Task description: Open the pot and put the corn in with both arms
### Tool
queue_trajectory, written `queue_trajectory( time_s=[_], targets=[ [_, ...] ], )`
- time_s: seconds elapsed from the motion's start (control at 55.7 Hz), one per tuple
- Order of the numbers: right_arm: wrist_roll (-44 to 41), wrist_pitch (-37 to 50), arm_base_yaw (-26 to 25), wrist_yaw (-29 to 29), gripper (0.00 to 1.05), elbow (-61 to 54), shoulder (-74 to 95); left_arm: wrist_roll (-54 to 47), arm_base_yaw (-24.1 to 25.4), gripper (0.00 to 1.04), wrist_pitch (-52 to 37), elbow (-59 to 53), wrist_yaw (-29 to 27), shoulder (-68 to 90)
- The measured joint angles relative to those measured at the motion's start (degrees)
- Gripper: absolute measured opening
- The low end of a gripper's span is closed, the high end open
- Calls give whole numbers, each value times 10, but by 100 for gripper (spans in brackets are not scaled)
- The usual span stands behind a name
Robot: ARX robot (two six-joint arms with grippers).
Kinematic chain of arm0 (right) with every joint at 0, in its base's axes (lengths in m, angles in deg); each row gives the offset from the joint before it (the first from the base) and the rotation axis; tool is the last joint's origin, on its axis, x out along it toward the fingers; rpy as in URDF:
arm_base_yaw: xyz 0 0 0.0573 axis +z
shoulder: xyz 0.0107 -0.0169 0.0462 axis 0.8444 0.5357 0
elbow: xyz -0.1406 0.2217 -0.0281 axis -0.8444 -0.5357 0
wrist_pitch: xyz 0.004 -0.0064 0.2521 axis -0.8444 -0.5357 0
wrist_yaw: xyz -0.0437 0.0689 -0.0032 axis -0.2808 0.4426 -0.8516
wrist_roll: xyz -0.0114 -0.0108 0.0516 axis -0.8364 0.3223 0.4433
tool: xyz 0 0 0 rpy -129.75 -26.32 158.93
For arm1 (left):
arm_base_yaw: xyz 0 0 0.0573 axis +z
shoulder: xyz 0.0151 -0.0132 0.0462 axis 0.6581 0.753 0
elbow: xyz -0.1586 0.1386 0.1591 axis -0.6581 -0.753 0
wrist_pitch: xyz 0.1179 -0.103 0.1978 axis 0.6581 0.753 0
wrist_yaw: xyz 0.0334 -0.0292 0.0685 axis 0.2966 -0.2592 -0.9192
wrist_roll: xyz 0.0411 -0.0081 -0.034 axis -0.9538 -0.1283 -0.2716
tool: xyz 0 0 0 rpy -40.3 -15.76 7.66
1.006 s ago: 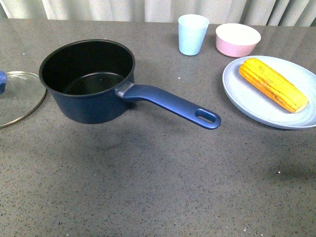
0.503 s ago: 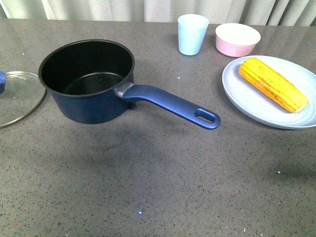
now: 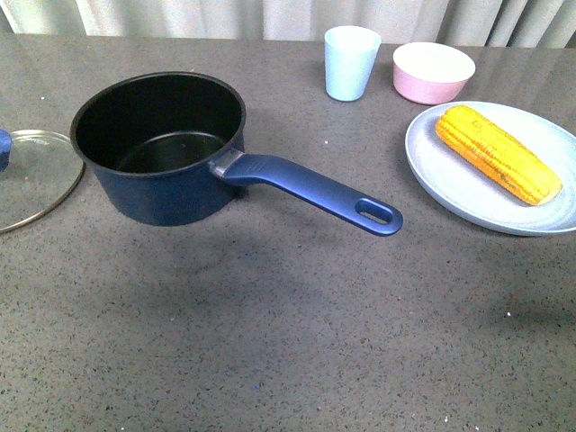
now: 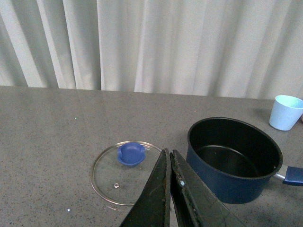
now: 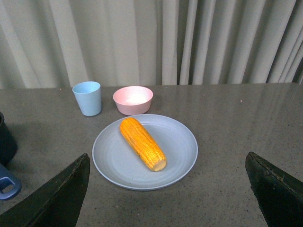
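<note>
Spotted corn (image 3: pixel 498 154) on plate (image 3: pixel 450 193), 3 o'clock from uncovered pot (image 3: pixel 162 193), axis 10-to-4 in front view. Nearer right gripper (image 5: pixel 167 156): spread wide, empty, corn ahead. Clamped together, empty: left gripper (image 4: pixel 169 152), near lid (image 3: pixel 36 184).

From my end I see a dark grey speckled desk (image 3: pixel 288 342) running back to pale pleated curtains (image 4: pixel 189 42) that cover the whole rear. Light looks soft and even.

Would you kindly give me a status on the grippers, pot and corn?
Left gripper shut, empty; right gripper open, empty. Pot uncovered, glass lid lying beside it. Corn on blue plate. Cup, pink bowl behind plate.
</note>
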Motion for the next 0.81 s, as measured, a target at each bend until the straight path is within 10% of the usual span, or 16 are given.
queue_trajectory(
  time_s=[0.808],
  targets=[
    [0,0,0,0,96,0,0,0,0,4,120,0,0,-111]
  ],
)
